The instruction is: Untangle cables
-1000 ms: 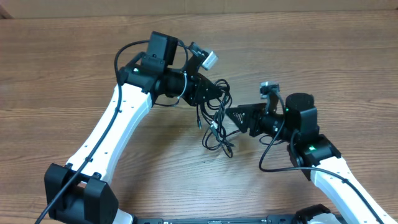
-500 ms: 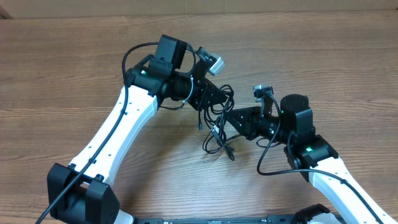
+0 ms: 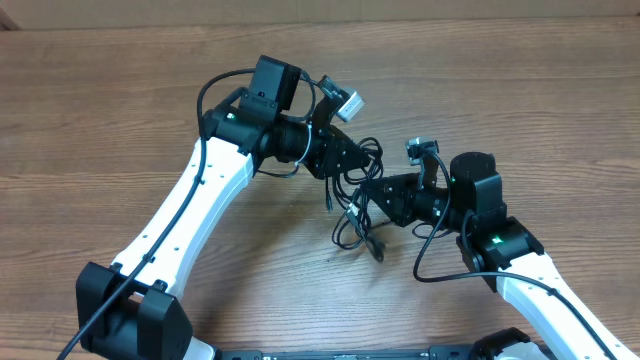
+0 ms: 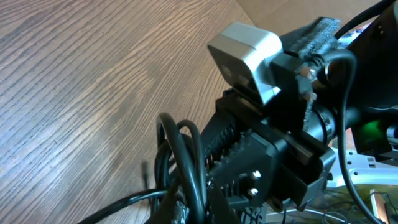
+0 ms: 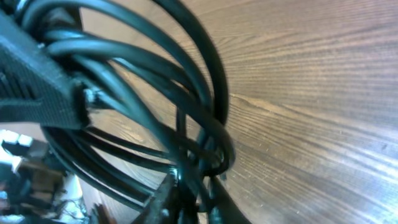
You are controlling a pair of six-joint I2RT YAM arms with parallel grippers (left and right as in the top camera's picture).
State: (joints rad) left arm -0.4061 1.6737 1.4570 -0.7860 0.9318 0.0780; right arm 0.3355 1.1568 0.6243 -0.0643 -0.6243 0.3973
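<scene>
The cables [image 3: 355,205] form 1 tangled bunch of thin black cords strung between the 2 sets of jaws, over the wooden tabletop [image 3: 120,110]. The upper loops curl just past the left jaws, on the side facing the right arm [image 3: 520,255]. The lower loops spread out beneath the right jaws toward the robot's base, ending in a small plug. Whether these lower loops touch the tabletop cannot be told.

The left jaws are fully closed on the top of the bunch. In the left wrist view the cords [image 4: 183,162] arch up right in front of them. The right jaws are drawn narrow, with strands pinched between them. In the right wrist view the loops [image 5: 193,118] fan out from that pinch.

The 2 sets of jaws sit close together, nearly tip to tip, with the right arm's grey wrist camera [image 4: 245,43] looming just beyond the left jaws. The white left arm [image 3: 200,195] reaches in from the other side.
</scene>
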